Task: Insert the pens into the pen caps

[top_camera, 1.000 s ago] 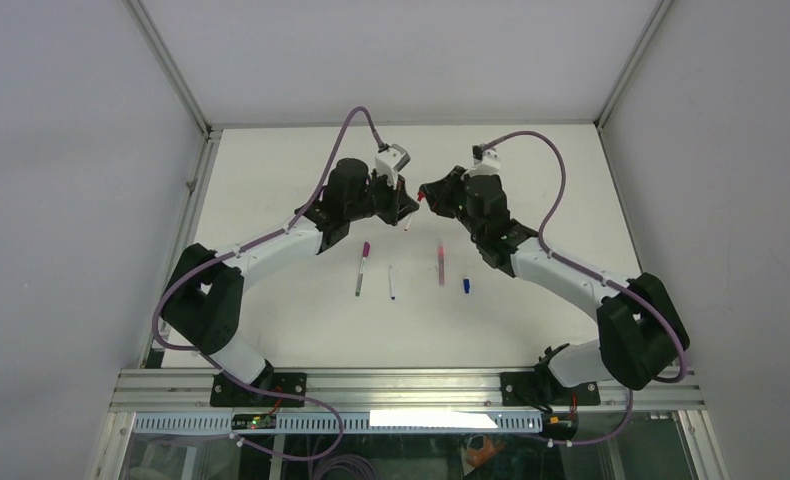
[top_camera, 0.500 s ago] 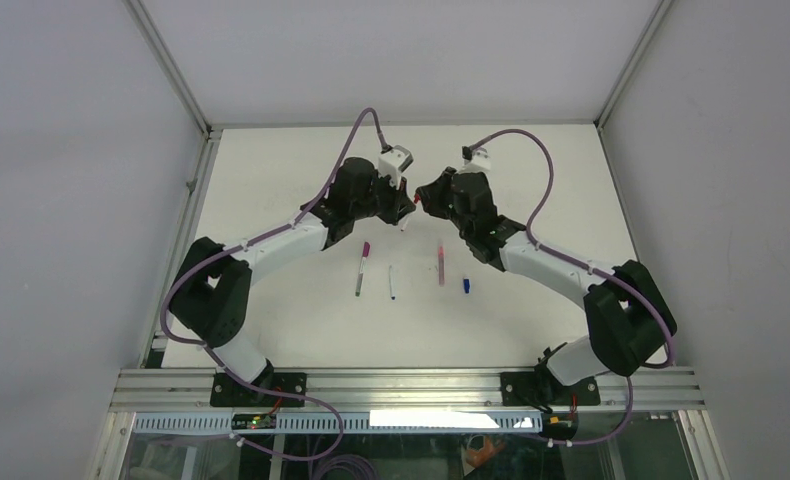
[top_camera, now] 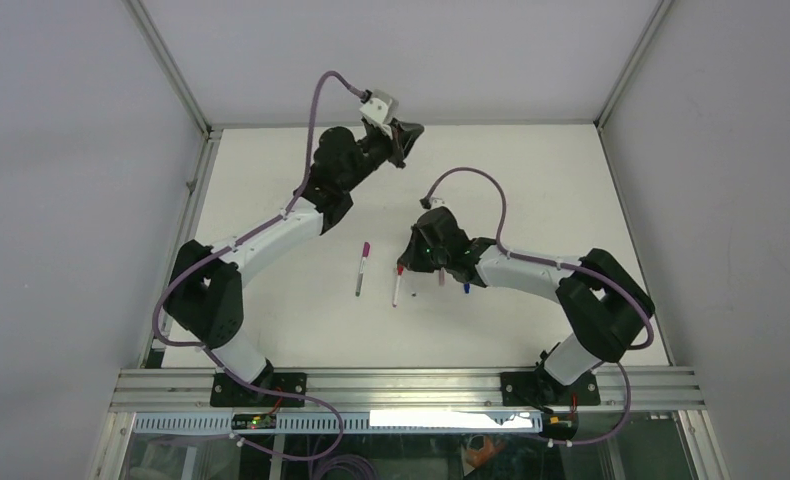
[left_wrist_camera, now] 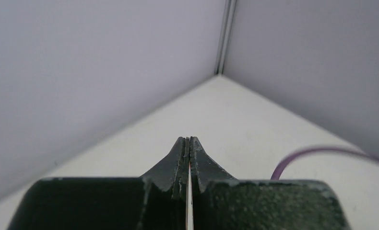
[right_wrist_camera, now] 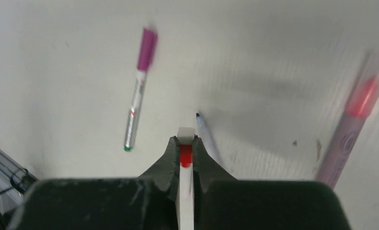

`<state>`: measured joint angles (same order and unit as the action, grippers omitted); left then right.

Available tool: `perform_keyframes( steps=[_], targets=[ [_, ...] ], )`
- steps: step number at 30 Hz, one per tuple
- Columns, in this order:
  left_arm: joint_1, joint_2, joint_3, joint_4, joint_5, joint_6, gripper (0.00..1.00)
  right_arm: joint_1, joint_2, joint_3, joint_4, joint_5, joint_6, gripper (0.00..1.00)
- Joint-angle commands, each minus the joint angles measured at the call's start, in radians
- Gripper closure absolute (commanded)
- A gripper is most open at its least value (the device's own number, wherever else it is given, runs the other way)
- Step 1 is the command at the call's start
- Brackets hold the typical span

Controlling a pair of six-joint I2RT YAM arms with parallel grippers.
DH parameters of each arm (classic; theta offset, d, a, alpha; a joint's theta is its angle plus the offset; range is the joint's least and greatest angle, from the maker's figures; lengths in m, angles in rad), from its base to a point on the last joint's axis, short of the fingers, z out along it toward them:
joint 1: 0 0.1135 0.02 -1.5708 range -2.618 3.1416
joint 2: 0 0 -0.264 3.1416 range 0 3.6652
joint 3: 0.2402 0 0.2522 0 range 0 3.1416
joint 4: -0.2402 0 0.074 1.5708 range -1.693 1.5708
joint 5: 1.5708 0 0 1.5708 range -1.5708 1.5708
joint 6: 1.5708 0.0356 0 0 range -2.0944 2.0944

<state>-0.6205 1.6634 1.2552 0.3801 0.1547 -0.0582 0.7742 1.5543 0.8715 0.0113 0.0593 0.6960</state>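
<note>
My right gripper is low over the table's middle, shut on a white pen with a red cap. The pen's white end pokes out past the fingertips. Left of it lies a silver pen with a magenta cap. A thin pen with a dark tip lies just right of the fingers. A pink pen lies at the far right, blurred. A blue pen cap sits beside the right arm. My left gripper is shut and empty, raised near the back wall.
The enclosure's walls and a corner post stand close ahead of the left gripper. A purple cable loops at its right. The right forearm stretches low across the table over the pink pen.
The two grippers were together at the table's back middle. The left one has swung up and back, empty. The right one has come down toward the lying pens, holding the red-capped pen.
</note>
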Motion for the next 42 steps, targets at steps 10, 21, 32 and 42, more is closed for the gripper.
perform_keyframes(
  steps=[10, 21, 32, 42],
  targets=[
    [0.004, -0.110, -0.019, 0.129, -0.101, 0.039, 1.00, 0.007, 0.007, 0.003, -0.117, -0.041, 0.004, 1.00],
    [0.005, -0.408, -0.406, -0.160, -0.071, -0.005, 0.61, -0.109, -0.087, 0.044, -0.065, -0.002, -0.052, 1.00],
    [-0.002, -0.387, -0.523, -0.056, 0.199, -0.211, 0.55, -0.164, -0.127, 0.094, -0.019, -0.026, -0.049, 1.00],
    [-0.025, -0.220, -0.458, -0.021, 0.262, -0.233, 0.54, -0.165, -0.180, 0.093, 0.007, -0.018, -0.056, 1.00]
  ],
)
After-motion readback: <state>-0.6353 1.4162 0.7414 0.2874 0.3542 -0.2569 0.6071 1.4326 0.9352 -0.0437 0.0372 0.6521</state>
